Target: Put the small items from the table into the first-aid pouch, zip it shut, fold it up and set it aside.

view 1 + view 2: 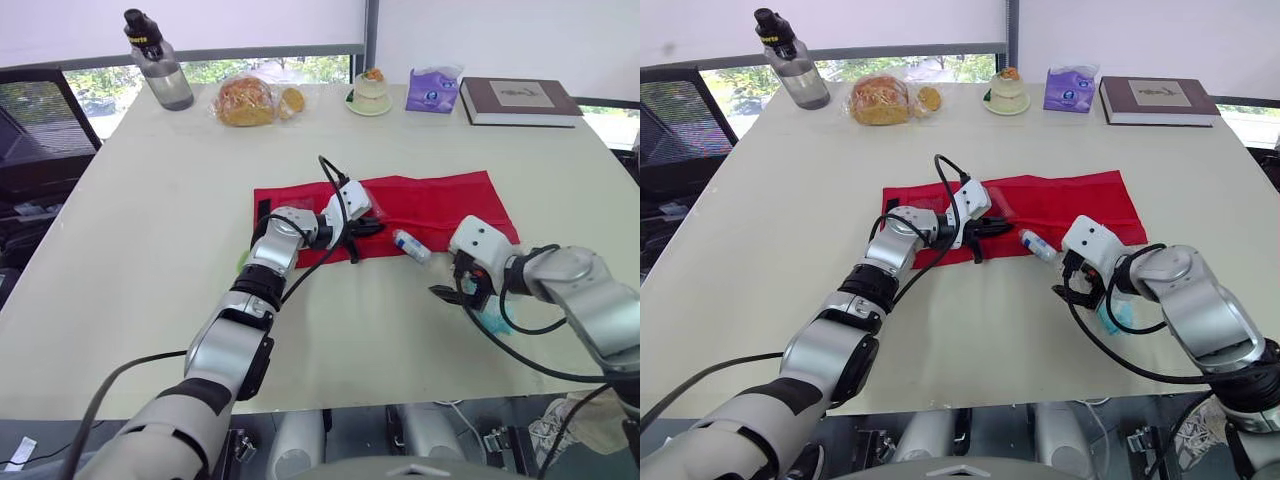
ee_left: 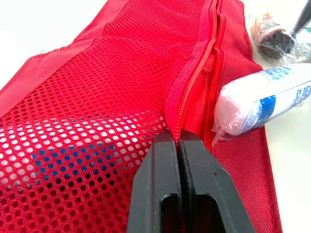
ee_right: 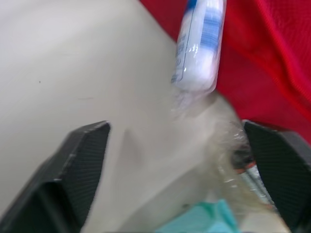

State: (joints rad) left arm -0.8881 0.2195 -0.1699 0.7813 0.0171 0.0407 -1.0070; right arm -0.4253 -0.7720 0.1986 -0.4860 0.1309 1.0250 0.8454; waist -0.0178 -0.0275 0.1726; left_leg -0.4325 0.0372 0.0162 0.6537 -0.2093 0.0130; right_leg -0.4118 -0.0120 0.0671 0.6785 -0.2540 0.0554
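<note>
Pouch [image 1: 440, 205] is laid flat mid-table, soft, floppy; zipper edge is clamped by left gripper [image 1: 372, 228]; wrapped roll [image 1: 411, 245] at its near edge, likely light, slippery, is best taken mid-body; right gripper [image 1: 452, 296] is held wide apart nearby.

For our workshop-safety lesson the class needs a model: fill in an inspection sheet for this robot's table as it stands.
Surface: pale table.
Job's things: first-aid pouch lies open flat; bandage roll at its front edge; teal packet nearby.
Clutter: water bottle, bagged bread, cake, tissue pack, book along far edge.
Grippers: left gripper shut on pouch's zip edge; right gripper open over teal packet.
Cables: black cable loops above left wrist.
Surroundings: black chair at left; windows behind.
</note>
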